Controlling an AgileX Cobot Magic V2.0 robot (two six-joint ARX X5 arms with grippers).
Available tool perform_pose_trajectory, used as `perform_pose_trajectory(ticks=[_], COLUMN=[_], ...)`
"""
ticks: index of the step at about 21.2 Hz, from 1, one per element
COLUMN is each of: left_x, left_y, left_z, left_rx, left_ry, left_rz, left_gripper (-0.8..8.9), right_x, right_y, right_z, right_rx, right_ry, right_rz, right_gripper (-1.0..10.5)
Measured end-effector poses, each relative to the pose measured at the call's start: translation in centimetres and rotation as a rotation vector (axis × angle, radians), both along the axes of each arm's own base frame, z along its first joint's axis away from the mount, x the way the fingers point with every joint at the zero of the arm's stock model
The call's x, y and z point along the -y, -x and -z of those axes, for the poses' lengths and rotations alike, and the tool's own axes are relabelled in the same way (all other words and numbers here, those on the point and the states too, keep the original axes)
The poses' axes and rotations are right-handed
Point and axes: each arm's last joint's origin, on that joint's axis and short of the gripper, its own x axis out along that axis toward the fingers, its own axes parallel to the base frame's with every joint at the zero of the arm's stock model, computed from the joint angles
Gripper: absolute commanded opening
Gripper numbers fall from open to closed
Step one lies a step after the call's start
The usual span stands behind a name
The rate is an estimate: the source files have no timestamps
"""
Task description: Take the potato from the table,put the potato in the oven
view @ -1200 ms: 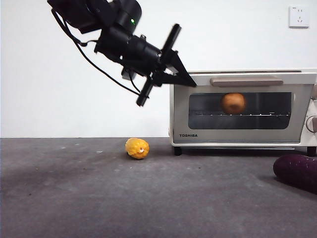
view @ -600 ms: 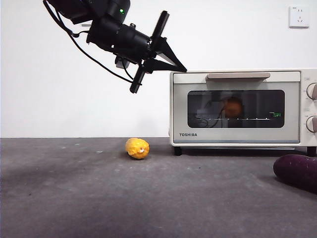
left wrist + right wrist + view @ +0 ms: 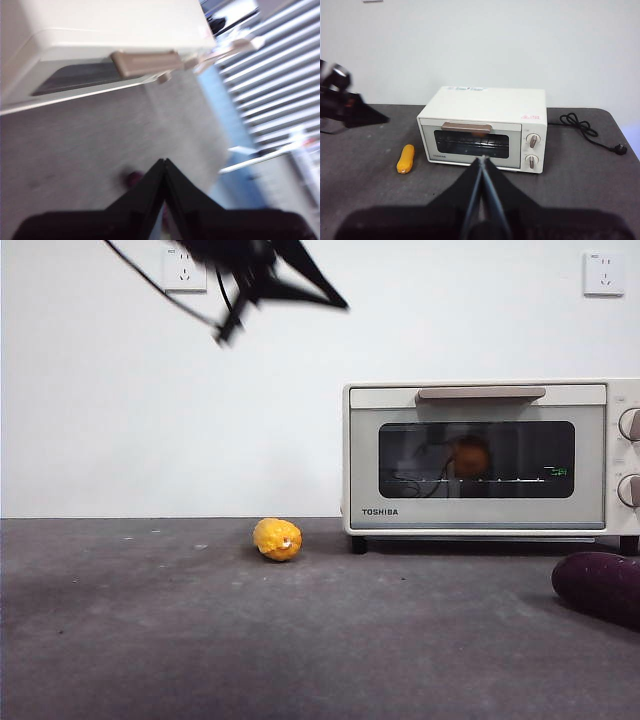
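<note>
The cream-white oven (image 3: 480, 515) stands on the dark grey table (image 3: 200, 640) with its glass door closed. Behind the glass, the orange-brown potato (image 3: 470, 455) rests dimly on the wire rack. My left gripper (image 3: 338, 304) is shut and empty, high above the table and up-left of the oven; its wrist view looks down on the beige handle (image 3: 147, 62). My right gripper (image 3: 482, 160) is shut too and hangs far back, facing the oven (image 3: 485, 125) from a distance. The potato can be made out just under the handle in the right wrist view.
A bumpy yellow lump (image 3: 277, 539) lies left of the oven, also seen as the yellow lump (image 3: 406, 158). A dark purple vegetable (image 3: 600, 585) lies at the front right. The oven's black cord (image 3: 580, 124) trails off to its right.
The oven door, ajar a second ago, has swung fully closed. My left gripper has lifted up and to the left, away from the handle, to the picture's top edge.
</note>
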Motion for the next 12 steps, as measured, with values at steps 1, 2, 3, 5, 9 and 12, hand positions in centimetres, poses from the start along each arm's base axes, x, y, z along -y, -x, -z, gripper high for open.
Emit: perform_pose_trajectory(ticks=[1, 2, 3, 5, 9, 12], left_x=[-0.5, -0.8, -1.2, -2.3, -4.9, -6.8], left_y=[1.4, 2.4, 3.4, 5.6, 10.0, 13.3], left_z=[-1.0, -1.8, -2.6, -4.7, -9.0, -11.6], left_rx=[0.051, 0.088, 0.128, 0.231, 0.446, 0.598], left_ry=[-0.055, -0.090, -0.118, -0.148, -0.132, -0.120], left_rz=[0.005, 0.010, 0.014, 0.020, -0.002, -0.035], left_gripper=[-0.05, -0.05, -0.05, -0.05, -0.05, -0.04], right_x=[0.0, -0.1, -0.1, -0.1, -0.2, -0.2], right_y=[-0.1, -0.3, -0.4, -0.5, -0.6, -0.6], right_z=[0.0, -0.1, -0.1, -0.1, -0.1, -0.1], right_rx=[-0.004, -0.008, -0.010, -0.014, -0.016, -0.017], right_ry=[0.001, 0.001, 0.003, 0.004, 0.004, 0.004], right_rz=[0.000, 0.000, 0.000, 0.000, 0.000, 0.000], right_gripper=[0.0, 0.0, 0.0, 0.0, 0.0, 0.0])
